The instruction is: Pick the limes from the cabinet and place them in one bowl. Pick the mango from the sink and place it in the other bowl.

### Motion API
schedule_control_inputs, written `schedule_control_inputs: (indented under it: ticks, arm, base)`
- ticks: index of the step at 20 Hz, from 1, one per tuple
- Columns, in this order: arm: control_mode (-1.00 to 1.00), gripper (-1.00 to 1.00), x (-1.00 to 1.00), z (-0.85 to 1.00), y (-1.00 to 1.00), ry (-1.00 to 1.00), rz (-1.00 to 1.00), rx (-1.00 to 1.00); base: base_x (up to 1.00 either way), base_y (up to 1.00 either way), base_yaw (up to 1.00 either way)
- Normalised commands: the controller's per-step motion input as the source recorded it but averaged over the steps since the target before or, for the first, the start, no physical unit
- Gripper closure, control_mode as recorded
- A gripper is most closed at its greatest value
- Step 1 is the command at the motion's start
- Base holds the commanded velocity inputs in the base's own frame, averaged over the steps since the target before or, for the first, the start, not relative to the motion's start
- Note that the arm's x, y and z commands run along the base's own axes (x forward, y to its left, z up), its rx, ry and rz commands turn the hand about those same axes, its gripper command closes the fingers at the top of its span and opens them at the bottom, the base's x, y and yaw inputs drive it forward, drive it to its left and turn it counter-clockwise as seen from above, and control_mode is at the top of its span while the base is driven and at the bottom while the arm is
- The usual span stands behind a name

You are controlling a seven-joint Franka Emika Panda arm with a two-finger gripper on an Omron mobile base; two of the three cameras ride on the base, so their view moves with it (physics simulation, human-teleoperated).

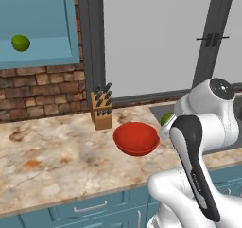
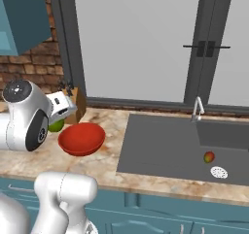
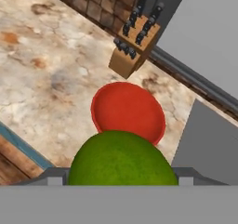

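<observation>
Hand view: fingers (image 3: 122, 181) grip a lime (image 3: 122, 160) above the red bowl (image 3: 128, 110).

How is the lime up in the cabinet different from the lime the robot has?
The lime in the cabinet sits alone on the shelf; the held lime is pinched in the gripper above the red bowl. The cabinet lime is high up; the held lime is near the counter. Both are round and green.

A marbled counter (image 1: 56, 156) carries a red bowl (image 1: 136, 138) and, just behind it to the left by the brick wall, a knife block (image 1: 101, 109). To the right the sink (image 2: 165, 145) holds a mango (image 2: 208, 157) near its drain (image 2: 219, 172). In the cabinet (image 1: 42, 52), far left, a lime (image 1: 21, 43) seems to rest on the shelf.
</observation>
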Motion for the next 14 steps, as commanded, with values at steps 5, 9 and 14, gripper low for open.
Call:
schedule_control_inputs:
  ticks: [5,9,14]
  arm:
    - [-1.0,1.0,0.04,-0.43,0.02,0.04,0.0,-0.08]
    - [-1.0,1.0,0.17,-0.4,0.0,0.03,0.0,-0.03]
    - [-1.0,1.0,0.41,-0.34,0.0,0.01,0.0,0.0]
  base:
    - [0.0,0.0,0.0]
    - [0.0,0.0,0.0]
    - [0.0,0.0,0.0]
